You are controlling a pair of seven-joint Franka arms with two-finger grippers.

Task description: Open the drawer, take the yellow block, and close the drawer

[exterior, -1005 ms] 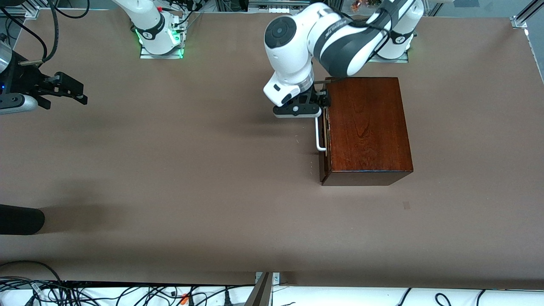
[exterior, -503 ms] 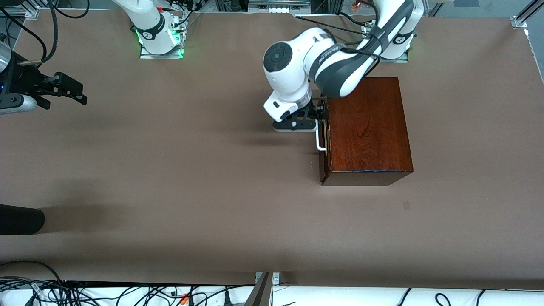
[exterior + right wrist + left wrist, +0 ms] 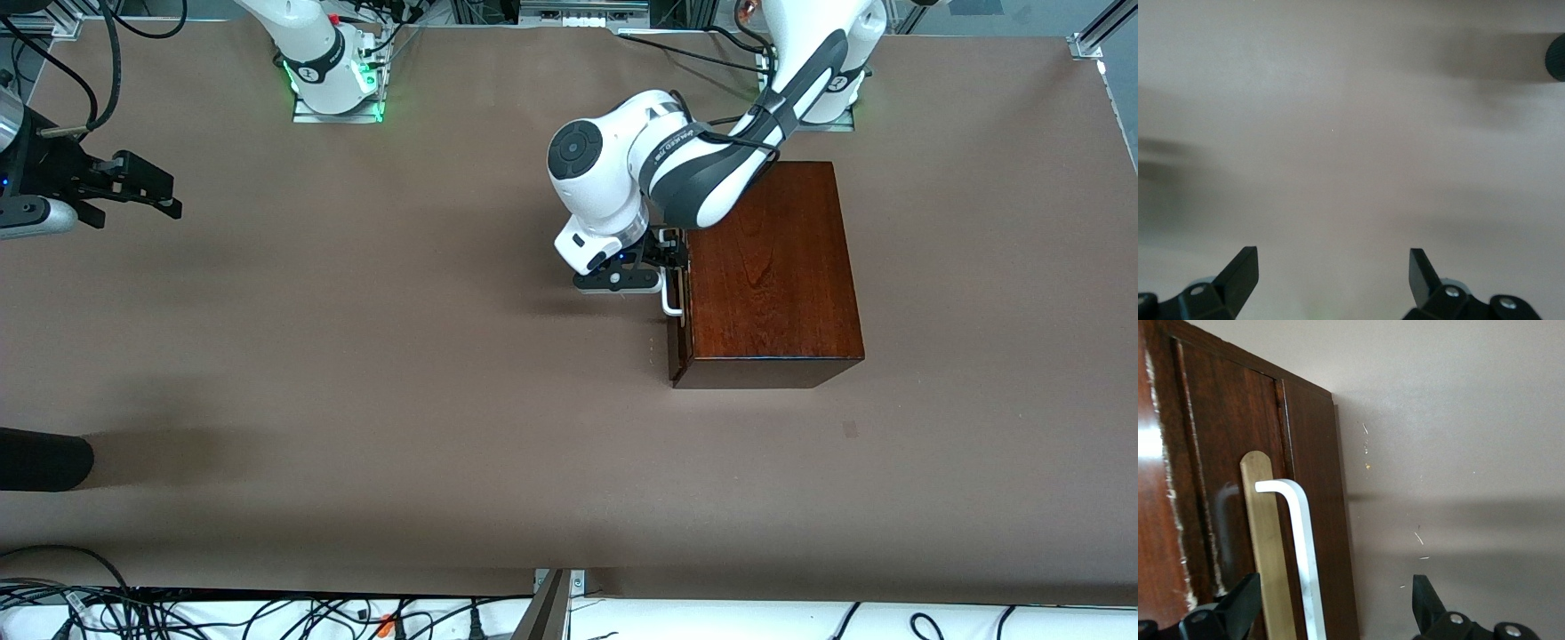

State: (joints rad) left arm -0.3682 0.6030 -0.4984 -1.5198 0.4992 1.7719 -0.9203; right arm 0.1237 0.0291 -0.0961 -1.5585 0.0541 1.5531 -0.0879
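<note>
Straddling the drawer handle, left end effector spread; right end effector waits

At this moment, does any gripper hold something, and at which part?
Nothing is held. The left gripper is open, its fingers on either side of the drawer's white handle, not closed on it. The right gripper waits open over bare table.

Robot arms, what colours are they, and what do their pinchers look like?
The left arm is glossy white with dark grey joint bands, small grey lettering and a black cable. The left gripper and the right gripper have black, wedge-shaped fingers with silver screws. Green lights glow at the right arm's base.
</note>
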